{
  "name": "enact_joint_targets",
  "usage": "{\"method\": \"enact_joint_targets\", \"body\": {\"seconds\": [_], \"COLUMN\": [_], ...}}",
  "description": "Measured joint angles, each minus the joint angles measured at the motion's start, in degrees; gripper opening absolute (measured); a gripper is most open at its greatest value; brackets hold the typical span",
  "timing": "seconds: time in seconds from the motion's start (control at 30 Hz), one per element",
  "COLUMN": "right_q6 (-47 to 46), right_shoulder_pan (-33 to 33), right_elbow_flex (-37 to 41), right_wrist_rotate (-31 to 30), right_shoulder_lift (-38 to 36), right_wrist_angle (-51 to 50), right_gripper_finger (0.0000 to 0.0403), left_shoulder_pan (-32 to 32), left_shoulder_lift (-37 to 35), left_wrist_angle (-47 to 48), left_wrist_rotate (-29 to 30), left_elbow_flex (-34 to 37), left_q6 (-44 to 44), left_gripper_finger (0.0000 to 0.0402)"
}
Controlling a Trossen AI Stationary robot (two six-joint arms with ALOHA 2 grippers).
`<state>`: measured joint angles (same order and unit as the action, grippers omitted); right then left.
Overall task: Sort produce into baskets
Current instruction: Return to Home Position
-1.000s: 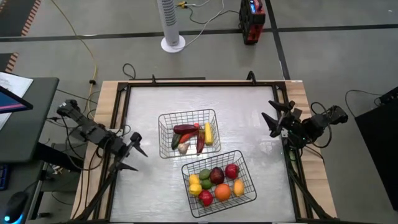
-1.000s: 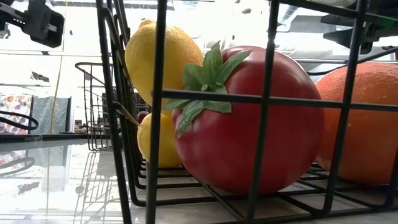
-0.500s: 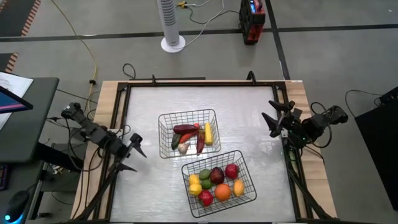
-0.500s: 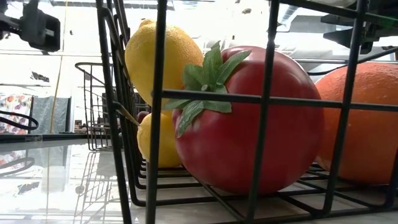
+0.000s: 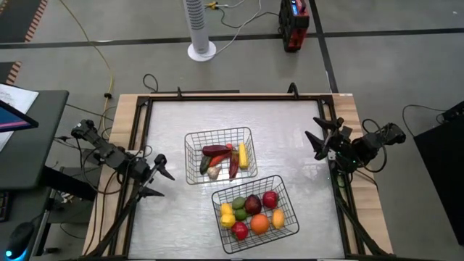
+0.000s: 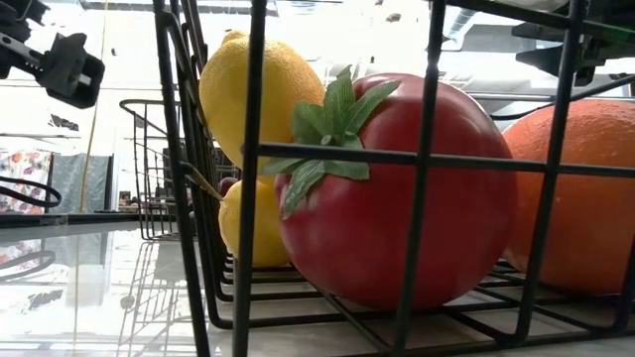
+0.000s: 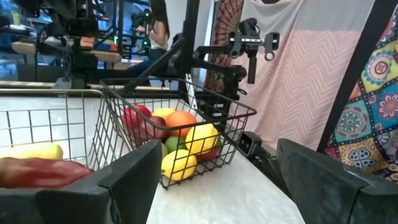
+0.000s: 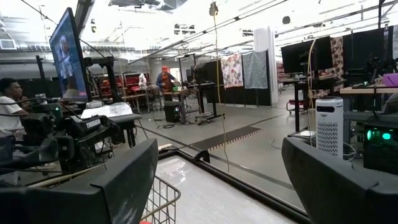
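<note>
Two wire baskets on the desk (image 5: 290, 116), centre basket (image 5: 217, 132) long axis 9 to 3, its corn (image 5: 243, 154) lying 12 to 6, fruit basket (image 5: 289, 203) at 5 o'clock, left fingers (image 5: 161, 174) at 8 o'clock, right fingers (image 5: 316, 139) at 3, both spread wide, empty.
</note>
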<state>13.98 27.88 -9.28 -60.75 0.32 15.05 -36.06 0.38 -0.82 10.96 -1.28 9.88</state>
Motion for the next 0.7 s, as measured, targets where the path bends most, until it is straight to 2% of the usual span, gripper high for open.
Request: {"method": "enact_joint_targets", "body": {"seconds": [0.7], "right_q6": [-0.01], "right_shoulder_pan": [0.0], "right_elbow_flex": [0.0], "right_wrist_rotate": [0.0], "right_shoulder_lift": [0.0], "right_wrist_angle": [-0.01], "right_gripper_finger": [0.0368], "left_shoulder_pan": [0.0], "left_shoulder_lift": [0.02], "left_wrist_angle": [0.07], "left_wrist_rotate": [-0.03], "left_elbow_flex": [-0.02], "left_q6": [-0.8], "left_gripper_finger": [0.0304]}}
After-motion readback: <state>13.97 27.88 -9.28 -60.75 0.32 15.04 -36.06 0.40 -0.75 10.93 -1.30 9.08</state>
